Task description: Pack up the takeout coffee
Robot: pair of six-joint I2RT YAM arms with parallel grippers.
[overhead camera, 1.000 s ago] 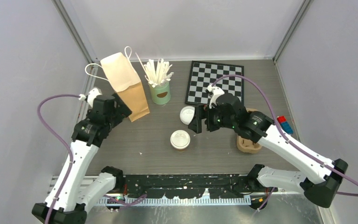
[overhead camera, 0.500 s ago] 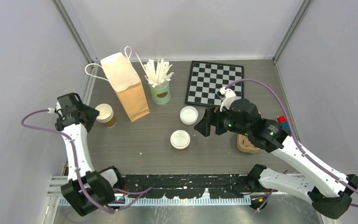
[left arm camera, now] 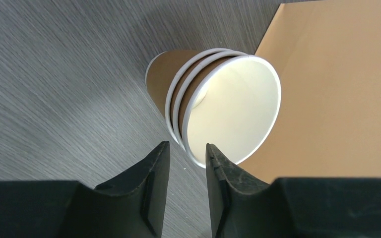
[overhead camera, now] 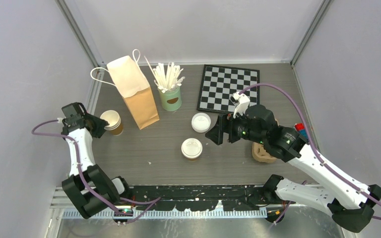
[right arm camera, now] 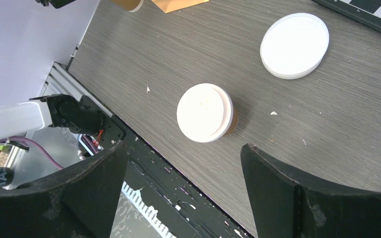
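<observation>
**A:** Grey wood-grain table (overhead camera: 149, 144), pale walls. Where's the coffee?

**B:** A lidded cup (overhead camera: 192, 148) stands mid-table, towards the near edge. A loose lid (overhead camera: 201, 122) lies just beyond it. At far left is a stack (left arm camera: 213, 94) of nested open cups, just beside the bag (overhead camera: 134, 91).

**A:** Other containers?

**B:** A can (overhead camera: 170, 100) of white sticks (overhead camera: 167, 75), right of the bag.

**A:** Room?

**B:** Bare table all round the lidded cup. The stack sits between the bag and the left edge.

**A:** Fingers?

**B:** The left gripper (left arm camera: 187, 145) is narrowly parted at the stack's rim; I cannot tell if it grips. The right gripper (right arm camera: 182, 148) is spread wide above the lidded cup, holding nothing.

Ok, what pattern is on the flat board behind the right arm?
The board has black-and-white checks, clearest from the top external view.
</observation>
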